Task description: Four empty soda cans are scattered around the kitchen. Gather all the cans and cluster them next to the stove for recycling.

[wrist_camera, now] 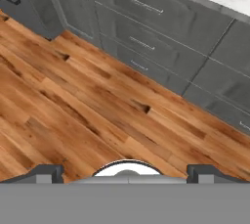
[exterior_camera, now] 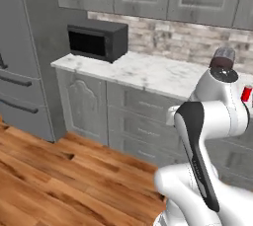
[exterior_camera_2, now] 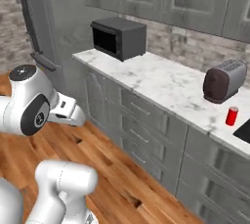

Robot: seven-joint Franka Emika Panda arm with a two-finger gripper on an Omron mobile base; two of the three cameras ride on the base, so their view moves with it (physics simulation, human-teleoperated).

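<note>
Red is the one soda can (exterior_camera_2: 232, 116) I can find, standing upright on the marble table (exterior_camera_2: 161, 83), near its front edge. It is just to the right of the dark toaster (exterior_camera_2: 224, 81) and just to the left of a black corner at the far right, which I judge to be the stove (exterior_camera_2: 244, 131). So this can seems already close to where the cans must be gathered. From the other side most of it shows beside the white arm (exterior_camera: 246, 94). The other three cans I cannot find from where I stand. A black microwave (exterior_camera_2: 118, 36) sits at the left end of the table.

The gripper (wrist_camera: 126, 171) hangs over the wooden floor (wrist_camera: 73, 115) in front of the grey drawers (wrist_camera: 161, 22); its jaws stand wide apart and hold nothing. I judge the task is near its beginning: no can is being carried, and most of the collecting is still to do.
</note>
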